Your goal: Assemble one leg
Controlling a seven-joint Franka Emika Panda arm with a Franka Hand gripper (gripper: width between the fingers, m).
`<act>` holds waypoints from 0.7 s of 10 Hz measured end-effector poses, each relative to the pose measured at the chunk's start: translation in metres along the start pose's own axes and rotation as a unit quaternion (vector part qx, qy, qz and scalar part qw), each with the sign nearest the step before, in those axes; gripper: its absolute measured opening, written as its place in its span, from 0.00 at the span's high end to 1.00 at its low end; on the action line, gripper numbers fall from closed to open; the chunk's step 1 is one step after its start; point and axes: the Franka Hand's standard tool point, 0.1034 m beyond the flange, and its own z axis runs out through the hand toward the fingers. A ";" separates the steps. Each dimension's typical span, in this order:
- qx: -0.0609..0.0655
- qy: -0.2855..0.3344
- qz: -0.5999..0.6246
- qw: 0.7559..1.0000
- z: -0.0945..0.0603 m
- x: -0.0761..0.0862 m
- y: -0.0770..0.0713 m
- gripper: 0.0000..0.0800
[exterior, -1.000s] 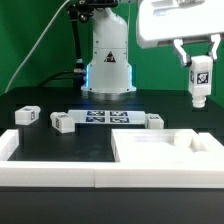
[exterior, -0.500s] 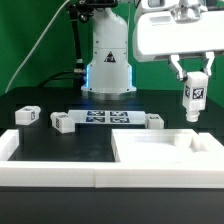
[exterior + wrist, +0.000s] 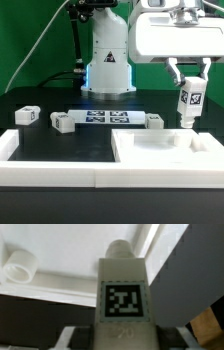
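Here, from the exterior view's left to its right, is what we see:

- A white rail (image 3: 50,172) lies along the near edge of the black table (image 3: 70,142). Its left end turns up toward a raised corner.
- Just behind that corner sits a small white block (image 3: 28,115) with a tag on its face. A second block (image 3: 64,122) lies near it to the right, and the two are not touching.
- The marker board (image 3: 107,118) lies flat in the middle, just in front of the arm's white base (image 3: 108,60).
- A third block (image 3: 154,121) rests beside the board's right end.
- The tabletop (image 3: 150,150), a large white tray-like square, fills the near right part of the table, with its raised rim toward us.
- Above the tabletop's far right part hangs the claw (image 3: 189,88), clamped on the leg (image 3: 188,106). One finger presses on each side of the leg's upper end.
- The leg stands nearly upright with a slight tilt, and one tagged face points our way. Its lower end is close over the tabletop's far rim, and we cannot tell whether it touches.
- In the wrist view we look down the leg (image 3: 124,294) from the claw (image 3: 120,335). The tag faces the camera, and a narrower rounded tip is at the leg's far end.
- Past that tip lies the tabletop (image 3: 60,280), with a short round white stub (image 3: 18,266) standing on it off to one side of the leg, apart from it.
- The dark table (image 3: 40,308) shows beside the tabletop's edge.
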 end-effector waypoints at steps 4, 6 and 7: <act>0.000 0.007 -0.012 1.000 0.019 0.029 0.007 0.63; 0.003 0.014 -0.013 1.000 0.034 0.054 0.007 0.63; 0.003 0.015 -0.012 1.000 0.041 0.058 0.008 0.63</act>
